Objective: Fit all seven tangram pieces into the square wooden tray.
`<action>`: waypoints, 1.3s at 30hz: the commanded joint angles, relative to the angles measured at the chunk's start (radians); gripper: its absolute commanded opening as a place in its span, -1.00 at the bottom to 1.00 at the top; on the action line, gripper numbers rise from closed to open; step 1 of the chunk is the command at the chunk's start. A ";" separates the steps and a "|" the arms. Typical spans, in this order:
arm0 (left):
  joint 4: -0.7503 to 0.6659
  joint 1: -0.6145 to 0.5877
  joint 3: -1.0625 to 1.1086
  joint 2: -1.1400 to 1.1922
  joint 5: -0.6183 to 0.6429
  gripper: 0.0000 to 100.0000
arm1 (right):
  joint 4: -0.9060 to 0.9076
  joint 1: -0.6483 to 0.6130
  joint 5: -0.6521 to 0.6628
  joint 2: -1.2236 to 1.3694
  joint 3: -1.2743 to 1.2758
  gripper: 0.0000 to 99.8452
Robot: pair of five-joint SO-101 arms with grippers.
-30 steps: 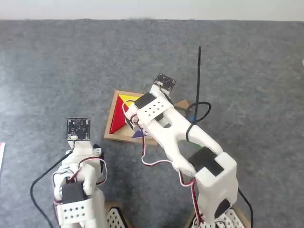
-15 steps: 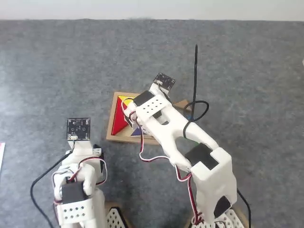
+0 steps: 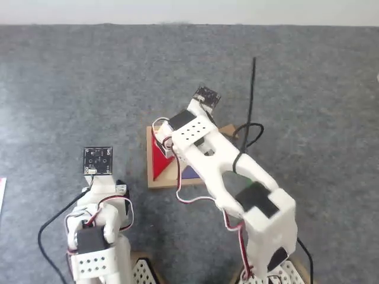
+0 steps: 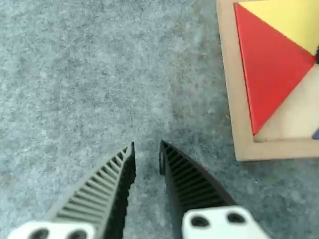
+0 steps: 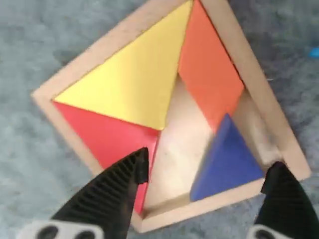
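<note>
Left arm (image 3: 98,236) sat folded at the near-left of the grey worktop (image 3: 296,89), well apart from the square wooden tray (image 3: 149,155); left claw (image 4: 147,152) pointed down at bare grey surface; its ribbed fingers (image 4: 114,184) stood a narrow gap apart at the tips, with nothing between them and nothing gripped; the tray's corner lay near it, off to one side, not touching.

Tray lay flat at mid-worktop, partly under the right arm (image 3: 225,171); red triangle (image 3: 160,160) sat inside against the tray's left rim; yellow triangle (image 5: 134,84) lay edge to edge with the red one; orange piece (image 5: 209,69) met the yellow along one side and ran along the neighbouring rim; blue triangle (image 5: 224,159) sat in the next corner, its tip touching the orange piece; a patch of bare wood (image 5: 182,134) showed between these four.

Right claw (image 5: 208,172) hung over the tray, spread wide, holding nothing; one finger (image 5: 119,184) lay over the red triangle's point beside the bare wood; the other sat over the rim past the blue triangle; whether either tip touched wood could not be told.
</note>
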 commanded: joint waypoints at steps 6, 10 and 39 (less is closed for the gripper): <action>0.005 0.005 -0.012 -0.020 0.000 -0.84 | 0.065 0.007 0.054 -0.188 -0.038 -0.27; 0.005 0.005 -0.012 -0.020 0.000 -0.84 | 0.059 -0.025 0.107 -0.147 -0.046 -0.40; 0.005 0.005 -0.012 -0.020 0.000 -0.84 | 0.110 -0.076 0.130 0.019 0.014 -0.96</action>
